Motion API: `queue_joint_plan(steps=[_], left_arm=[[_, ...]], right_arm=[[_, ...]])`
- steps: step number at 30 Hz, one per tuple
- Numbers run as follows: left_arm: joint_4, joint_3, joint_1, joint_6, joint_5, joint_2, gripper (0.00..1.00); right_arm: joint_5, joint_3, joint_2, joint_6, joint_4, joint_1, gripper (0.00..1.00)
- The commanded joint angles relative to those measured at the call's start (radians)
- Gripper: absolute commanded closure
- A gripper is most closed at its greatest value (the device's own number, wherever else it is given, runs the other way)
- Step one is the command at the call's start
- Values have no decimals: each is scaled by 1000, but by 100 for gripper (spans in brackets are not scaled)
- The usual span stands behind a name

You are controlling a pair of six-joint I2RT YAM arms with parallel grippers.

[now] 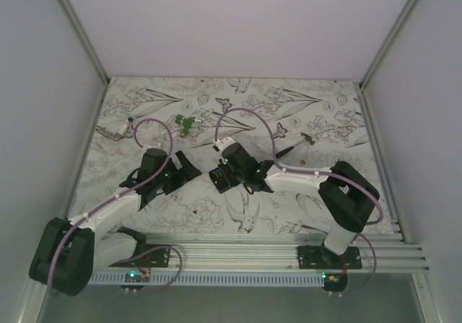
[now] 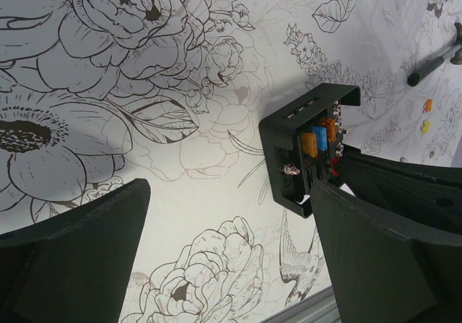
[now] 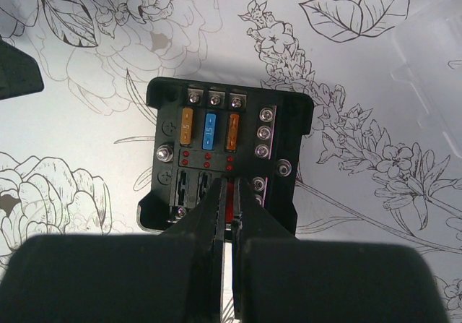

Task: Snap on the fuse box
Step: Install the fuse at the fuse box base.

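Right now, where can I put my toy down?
Bare patches: the front middle, between the fuse box and the metal rail, and the back strip behind the green piece. It is crowded mid-table, where the left hand and right hand are at the box.

My right hand (image 3: pixel 229 209) is black, and so is the fuse box (image 3: pixel 289 131), which carries two orange fuses (image 3: pixel 186 126), one blue fuse (image 3: pixel 209 131) and small red dots (image 3: pixel 207 154). The worktop (image 3: pixel 86 41) is white, patterned with black line-drawn flowers and leaves.
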Motion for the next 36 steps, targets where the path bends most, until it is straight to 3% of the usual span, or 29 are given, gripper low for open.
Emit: queue_joint_plan(steps=[1,18,36], left_arm=[[-20,-7,9,0,1,-7,0],[-20,-10,9,-1,4,-12,0],[-25,-20,9,0,0,-52,0]], right_arm=[[34,10,1,-17,29,14,100],[63,-2,39,-15,19,34,100],[131,-137,35,-65,-14,52,100]])
